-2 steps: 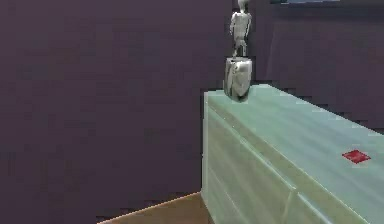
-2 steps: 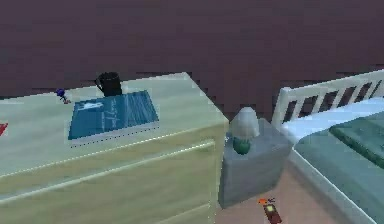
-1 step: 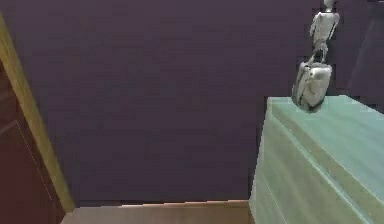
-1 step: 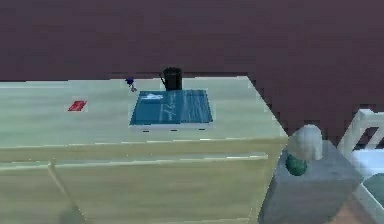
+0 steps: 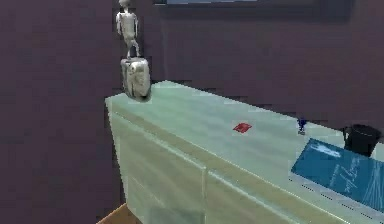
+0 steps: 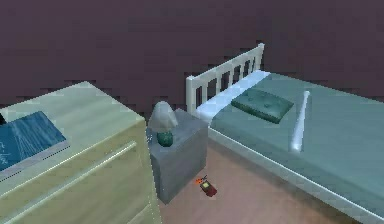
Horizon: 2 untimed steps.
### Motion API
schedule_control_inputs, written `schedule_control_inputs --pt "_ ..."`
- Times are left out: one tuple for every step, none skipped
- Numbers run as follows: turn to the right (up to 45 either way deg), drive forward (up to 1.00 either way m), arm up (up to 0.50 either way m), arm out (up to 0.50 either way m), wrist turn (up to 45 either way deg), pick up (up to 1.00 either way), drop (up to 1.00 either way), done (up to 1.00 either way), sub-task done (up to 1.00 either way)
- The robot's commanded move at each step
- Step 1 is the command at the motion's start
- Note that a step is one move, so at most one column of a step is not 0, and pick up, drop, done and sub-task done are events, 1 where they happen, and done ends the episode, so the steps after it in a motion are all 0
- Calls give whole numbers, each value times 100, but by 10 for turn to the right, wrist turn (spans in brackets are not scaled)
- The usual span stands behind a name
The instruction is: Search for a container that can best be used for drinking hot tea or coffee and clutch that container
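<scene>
On the pale dresser (image 5: pixel 190 120), forward view's right: dark mug (image 5: pixel 361 138) | blue flat item (image 5: pixel 335 165) just beside it | statue (image 5: pixel 133 55) at far corner | gripper state: cannot tell

No legible text, number or sign in either view, blue flat item (image 5: pixel 340 168) on the counter (image 5: pixel 190 115) marked with faint pale lines too small to read, small red patch (image 5: pixel 241 127) on the counter likewise unreadable
</scene>
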Motion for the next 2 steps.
schedule_control_inputs --pt "180 0 0 0 0 0 0 0 0" --pt "0 25 0 0 0 0 0 0 0"
